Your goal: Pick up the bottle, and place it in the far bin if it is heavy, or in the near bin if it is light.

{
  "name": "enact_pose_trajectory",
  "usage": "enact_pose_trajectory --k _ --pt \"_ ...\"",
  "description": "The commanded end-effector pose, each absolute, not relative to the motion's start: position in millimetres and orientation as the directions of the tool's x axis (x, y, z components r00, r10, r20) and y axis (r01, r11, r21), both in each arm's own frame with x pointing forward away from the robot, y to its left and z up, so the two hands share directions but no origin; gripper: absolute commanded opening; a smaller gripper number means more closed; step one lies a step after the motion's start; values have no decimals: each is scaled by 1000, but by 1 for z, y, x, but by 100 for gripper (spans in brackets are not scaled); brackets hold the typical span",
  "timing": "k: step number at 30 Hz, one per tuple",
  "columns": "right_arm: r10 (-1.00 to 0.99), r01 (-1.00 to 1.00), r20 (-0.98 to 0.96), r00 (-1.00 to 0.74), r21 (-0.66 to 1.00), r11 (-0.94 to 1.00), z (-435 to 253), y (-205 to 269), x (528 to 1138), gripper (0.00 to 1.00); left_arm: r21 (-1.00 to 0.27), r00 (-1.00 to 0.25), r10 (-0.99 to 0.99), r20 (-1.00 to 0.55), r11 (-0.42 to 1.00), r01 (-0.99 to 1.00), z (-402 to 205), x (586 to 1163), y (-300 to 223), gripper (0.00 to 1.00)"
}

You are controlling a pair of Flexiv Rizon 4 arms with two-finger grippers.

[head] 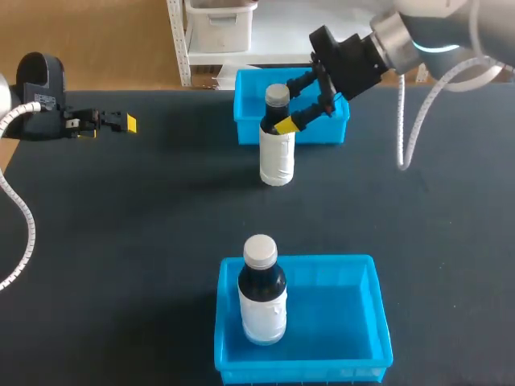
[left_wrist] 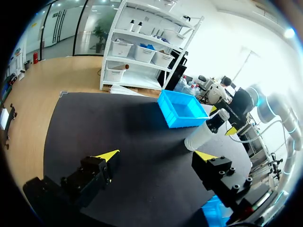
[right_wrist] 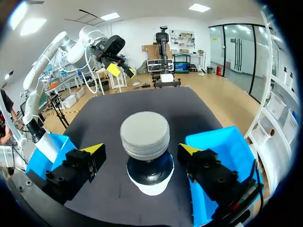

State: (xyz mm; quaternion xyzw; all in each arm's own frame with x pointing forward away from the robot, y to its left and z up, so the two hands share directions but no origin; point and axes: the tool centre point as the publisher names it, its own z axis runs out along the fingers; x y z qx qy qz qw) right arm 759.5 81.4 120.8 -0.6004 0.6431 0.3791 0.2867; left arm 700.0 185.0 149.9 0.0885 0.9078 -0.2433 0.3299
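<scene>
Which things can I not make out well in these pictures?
- Head view: the right gripper and the standing bottle hide part of the far bin's inside.
- All views: how full that bottle is; its dark body and white label hide it.
- Left wrist view: the left gripper covers most of the near bin.

Broad black matte table [head: 121, 241] under soft, even light, with faint shadows.

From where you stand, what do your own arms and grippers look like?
My right arm is smooth silver-grey with a glowing blue ring; my left arm ends in a black housing. Each carries a white coiled cable: right cable, left cable. The right gripper and left gripper are black, with two fingers tipped in bright yellow wedges.
</scene>
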Motion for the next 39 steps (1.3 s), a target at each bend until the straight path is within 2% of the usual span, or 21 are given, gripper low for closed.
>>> enact_pose_trajectory --k 1,9,12,15,17,18,19,23,28,30,31,39 --pt "-551 -988 -826 -118 151 -15 117 86 765 100 -383 -767 0 -642 866 321 150 700 185 100" --pt "-544 -988 -830 -121 151 -10 117 87 768 100 -383 -767 0 -642 866 321 150 700 185 100" --pt "-544 -989 -831 -121 150 -9 117 87 769 87 -383 -767 0 -642 866 321 150 700 185 100" --pt "-544 -989 -831 -119 149 -11 116 88 769 71 -383 -767 0 -642 866 321 150 700 185 100" --pt "-543 -989 -831 -118 149 -12 116 89 769 66 -383 -767 0 -642 866 321 150 700 185 100" --pt "-543 -989 -832 -118 149 -13 116 89 769 53 -383 -767 0 -642 866 321 150 700 185 100" --pt "-542 -989 -832 -118 149 -13 116 89 769 49 -383 -767 0 -642 866 321 150 700 185 100" --pt "-542 -989 -832 -118 150 -16 115 90 768 45 -383 -767 0 -642 866 321 150 700 185 100" --pt "-540 -989 -834 -116 149 -18 118 88 765 28 -383 -767 0 -642 866 321 150 700 185 100" --pt "-540 -989 -834 -115 147 -18 121 85 763 6 -383 -767 0 -642 866 321 150 700 185 100" --pt "-539 -989 -834 -114 146 -17 123 83 761 0 -383 -767 0 -642 866 321 150 700 185 100" --pt "-541 -991 -833 -119 136 8 145 56 748 0 -383 -767 0 -642 866 321 150 700 185 100"
